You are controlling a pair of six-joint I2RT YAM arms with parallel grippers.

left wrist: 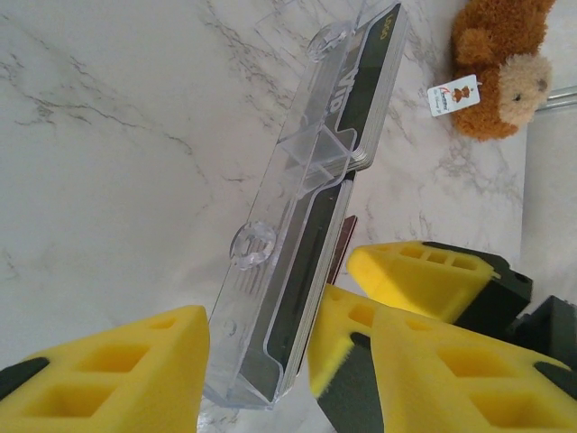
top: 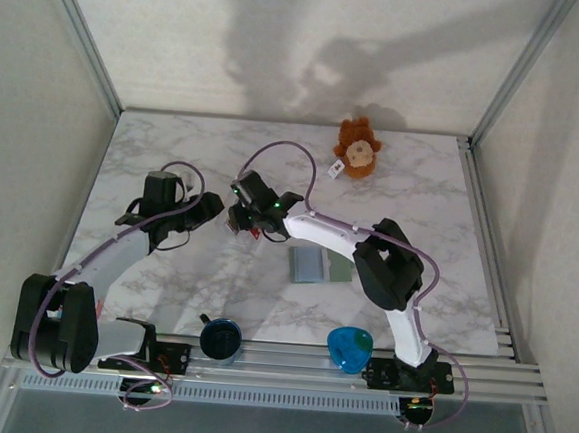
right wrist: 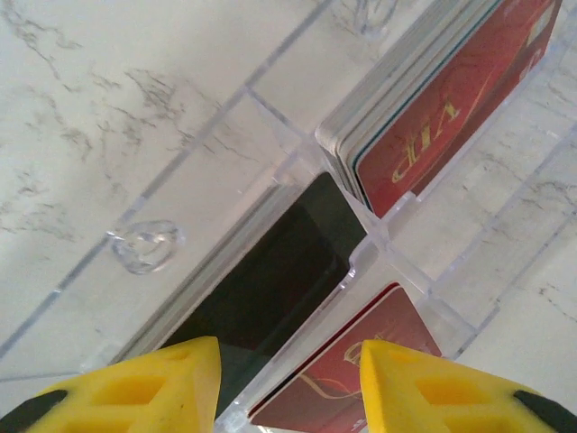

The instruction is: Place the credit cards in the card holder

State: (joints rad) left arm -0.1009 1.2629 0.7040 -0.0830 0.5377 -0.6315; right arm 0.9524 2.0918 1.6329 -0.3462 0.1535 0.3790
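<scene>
Red, thin rectangular credit cards (right wrist: 451, 108) with gold lettering stand on edge in a clear plastic display stand (right wrist: 270, 153), which sits on the white marble-patterned surface (top: 421, 207) between the 2 arms. In the right wrist view, 1 red card fronts a stack in the far slot. A second red card (right wrist: 352, 383) leans in the near slot, just beside a dark card (right wrist: 279, 262).

The right fingers (right wrist: 135, 392) are spread and pinch nothing. The second red card's upper corner lies just beyond the right-hand tip. Its long axis runs along the stand's length, slantwise to the line between the 2 tips. So I judge the coming grasp depends on the tips meeting the card's faces squarely, not its edge.

The left fingers (left wrist: 108, 379) are spread too, held above and short of the stand. Both are clear of it, so they do not look clamped on it.

The card holder (top: 321, 267) is the clear stand, and a separate grey-green and blue-grey object lies flat on the surface. It is apart from the stand, toward the right arm's side, with no red card visible on it. The right arm is nearer both the card and the stand, so the carry looks like a short move within the stand
</scene>
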